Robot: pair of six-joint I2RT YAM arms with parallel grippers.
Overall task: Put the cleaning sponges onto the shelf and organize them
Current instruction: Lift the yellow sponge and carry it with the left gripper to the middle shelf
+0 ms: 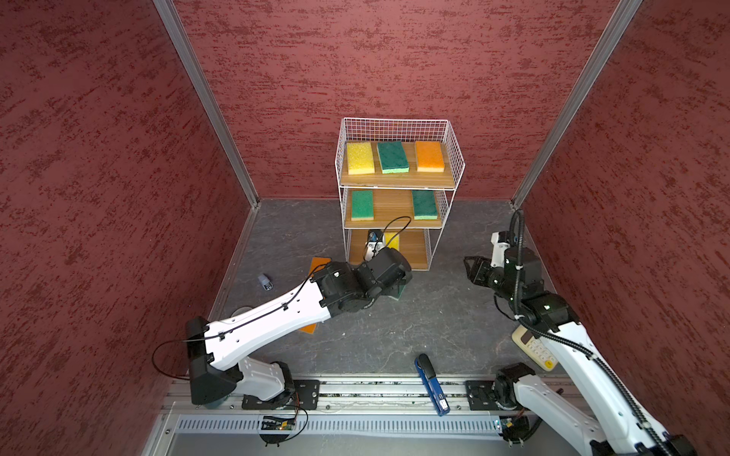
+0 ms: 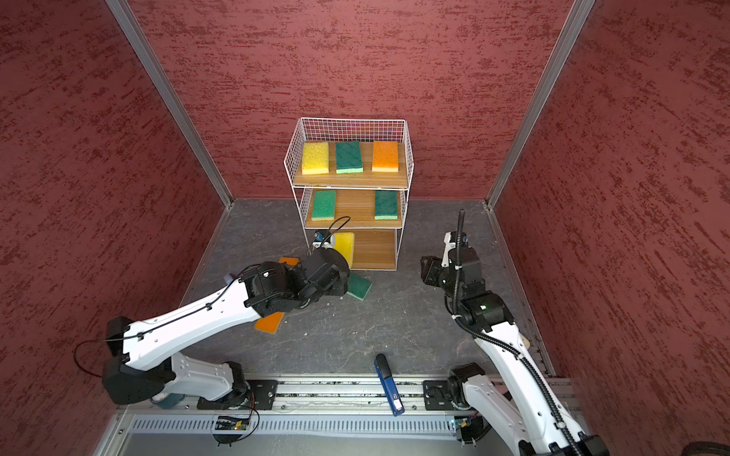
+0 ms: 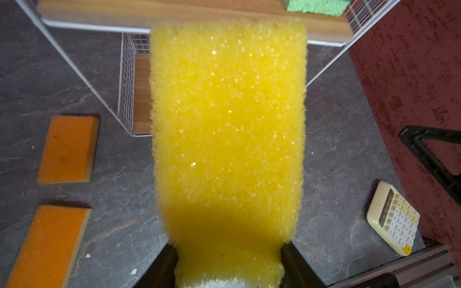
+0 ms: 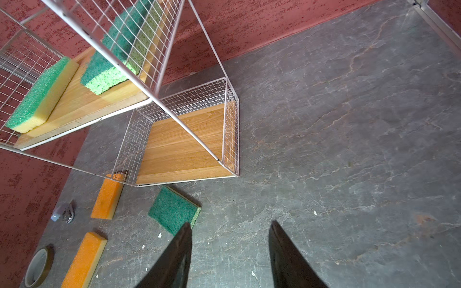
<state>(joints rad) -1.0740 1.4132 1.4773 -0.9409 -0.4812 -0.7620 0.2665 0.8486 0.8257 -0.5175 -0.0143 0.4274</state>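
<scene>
Left wrist view: the left hand (image 3: pixel 228 251) pinches a yellow sponge (image 3: pixel 228 124) jutting forward toward the shelf (image 3: pixel 127 87).

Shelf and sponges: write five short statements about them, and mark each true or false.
1. The shelf's top tier holds a yellow sponge, a green sponge and an orange sponge. True.
2. The middle tier holds two orange sponges. False: both middle-tier sponges are green.
3. The left gripper is shut on a second yellow sponge. True.
4. The right gripper grips a green sponge. False: it is open and empty; the loose green sponge lies on the tabletop.
5. Two loose orange sponges lie on the tabletop. True.
</scene>
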